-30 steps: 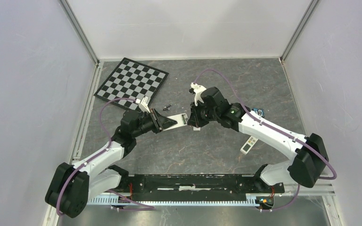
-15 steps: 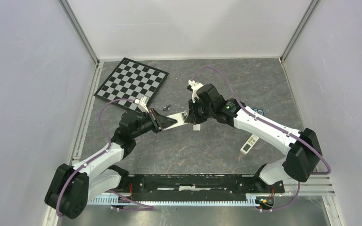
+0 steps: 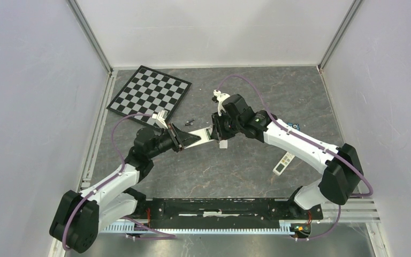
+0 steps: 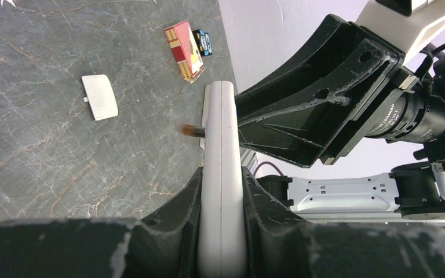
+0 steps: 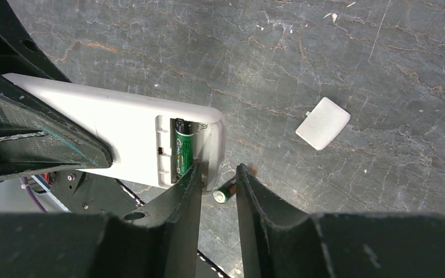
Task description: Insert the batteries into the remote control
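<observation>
Holding firm on the left: left tool (image 4: 221, 174) is clamped on the remote control (image 5: 110, 127), edge-on between its fingers, clear of the tabletop (image 5: 324, 46), back face up, free end pointing at the right arm. Compartment (image 5: 185, 147) sits at that free end, lid off. One seated battery (image 5: 181, 152) lies across the remote's width; the slot beside it, toward the end wall, looks empty. Second battery (image 5: 225, 191) shows in the gap of the right tool (image 5: 218, 169), just past the remote's end corner and lower than the compartment, axis skewed against the seated cell. Right tool's fingers stand a narrow gap apart and I can't tell if either touches that cell; looks loose to me, not gripped. Right arm is clearly the nearer one. My read: next move needs that cell re-gripped, turned parallel to the seated one, brought up and left into the empty slot. Battery cover (image 5: 323, 123) lies flat further right, well apart.
</observation>
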### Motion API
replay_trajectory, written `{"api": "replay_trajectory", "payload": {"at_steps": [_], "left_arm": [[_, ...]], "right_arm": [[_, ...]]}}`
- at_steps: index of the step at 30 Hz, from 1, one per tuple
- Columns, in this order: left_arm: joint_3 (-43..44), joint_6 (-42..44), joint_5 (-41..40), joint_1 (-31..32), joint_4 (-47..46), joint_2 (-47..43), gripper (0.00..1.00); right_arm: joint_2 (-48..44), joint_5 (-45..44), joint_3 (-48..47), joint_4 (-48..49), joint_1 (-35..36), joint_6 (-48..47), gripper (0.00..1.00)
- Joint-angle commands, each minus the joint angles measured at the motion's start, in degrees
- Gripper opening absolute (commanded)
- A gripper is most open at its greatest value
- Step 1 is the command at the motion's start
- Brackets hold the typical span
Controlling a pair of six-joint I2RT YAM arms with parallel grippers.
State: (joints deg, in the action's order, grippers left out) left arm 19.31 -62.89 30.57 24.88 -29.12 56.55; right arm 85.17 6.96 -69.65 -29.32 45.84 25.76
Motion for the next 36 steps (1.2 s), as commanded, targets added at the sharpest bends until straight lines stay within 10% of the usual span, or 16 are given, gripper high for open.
{"api": "replay_trajectory", "payload": {"at_steps": [1,7,13,20,36], "left_arm": [[1.4,-3.3,-0.3,0.2,-1.0,-1.1,0.02],[1.6,-0.3,-4.2,0.2,3.9,-1.0,0.02],[3.2,10.0,-19.5,0.2,20.3,-3.4,0.02],[4.9,13.9,-29.9,0.1,28.8,-6.0,0.02],[5.1,15.0,-28.4,0.1,30.6,-8.0,0.02]], "right_arm": [[-1.5,2.3,-1.1,2.4,0.1,1.9,0.33],[-1.5,0.2,0.9,3.5,-0.1,2.8,0.19],[-5.4,-5.2,8.9,7.4,-0.1,0.6,0.46],[-0.1,-11.9,13.6,10.9,1.4,-3.9,0.53],[16.5,-18.7,7.8,11.7,4.4,-3.4,0.33]]}}
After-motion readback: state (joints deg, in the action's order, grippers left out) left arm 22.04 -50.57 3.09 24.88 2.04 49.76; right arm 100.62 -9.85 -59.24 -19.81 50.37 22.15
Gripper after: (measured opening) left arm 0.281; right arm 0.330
